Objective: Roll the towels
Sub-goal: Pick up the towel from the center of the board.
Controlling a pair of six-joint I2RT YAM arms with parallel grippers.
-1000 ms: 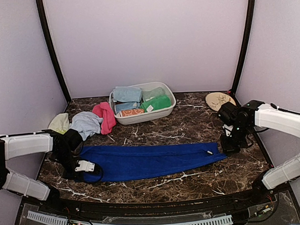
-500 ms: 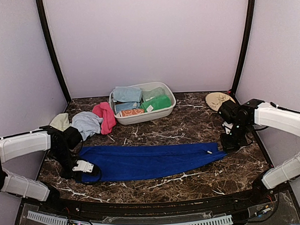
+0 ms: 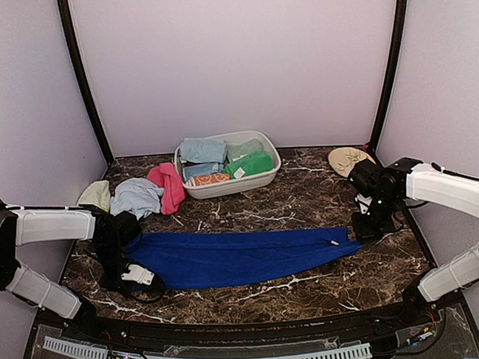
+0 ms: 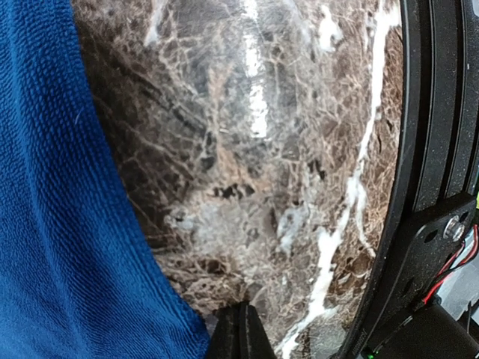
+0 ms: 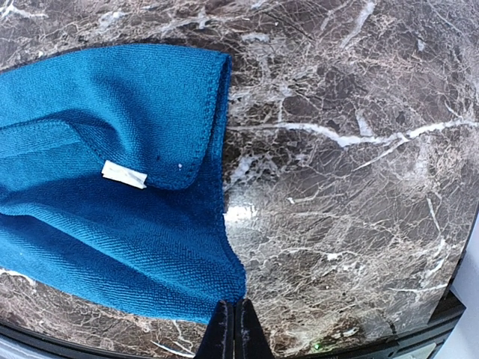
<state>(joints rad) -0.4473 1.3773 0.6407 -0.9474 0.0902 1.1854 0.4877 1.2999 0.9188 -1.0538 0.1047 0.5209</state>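
- A long royal blue towel (image 3: 243, 259) is laid out flat along the near part of the marble tabletop (image 3: 304, 200), running from left to right between the two arms
- The left end effector (image 3: 136, 275) is set down at the towel's near left corner; in the left wrist view its fingers (image 4: 239, 333) are seen closed together, with the towel's edge (image 4: 67, 247) touching them on one side
- Whether any cloth is pinched by the left end effector cannot be told
- The right end effector (image 3: 367, 228) is set at the towel's right end; in the right wrist view it (image 5: 232, 329) is seen narrow, the tips pressed together, and the towel's corner (image 5: 135, 224) is met right at the tips
- A grip on the cloth by the right end effector cannot be confirmed
- The towel's right end is folded over on itself, and a small white label (image 5: 124, 174) is exposed on the fold
- A pale blue towel (image 3: 137, 197), a pink towel (image 3: 168, 186) and a pale yellow-green towel (image 3: 95, 195) are heaped unrolled at the back left, near each other
- A white tub (image 3: 224, 188) is placed at the back centre; rolled towels are packed inside, among them a green one (image 3: 251, 165) and a light blue one (image 3: 202, 151)
- A tan plate (image 3: 350, 159) is placed at the back right, well apart from the tub
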